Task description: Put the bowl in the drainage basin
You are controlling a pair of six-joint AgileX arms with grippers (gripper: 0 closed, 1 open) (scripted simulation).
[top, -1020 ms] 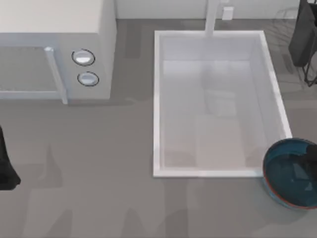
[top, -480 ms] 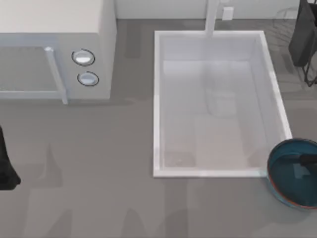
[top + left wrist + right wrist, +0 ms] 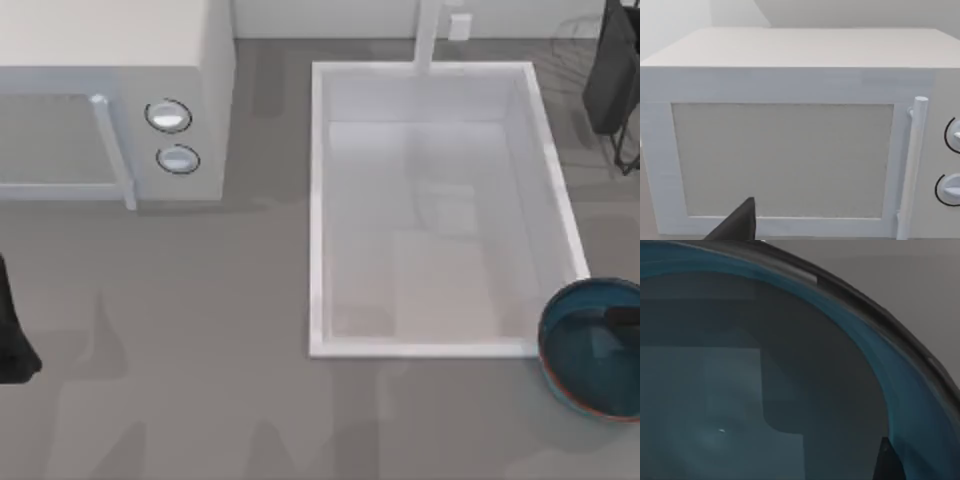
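Left arm sits parked at the counter's left edge, facing the microwave; can't tell its fingers' state. The sink is mid-right, and the bowl sits just off its near-right corner. Right gripper is over the bowl, so it's nearer; finger spread unclear. Its wrist view shows the bowl's inside close up.
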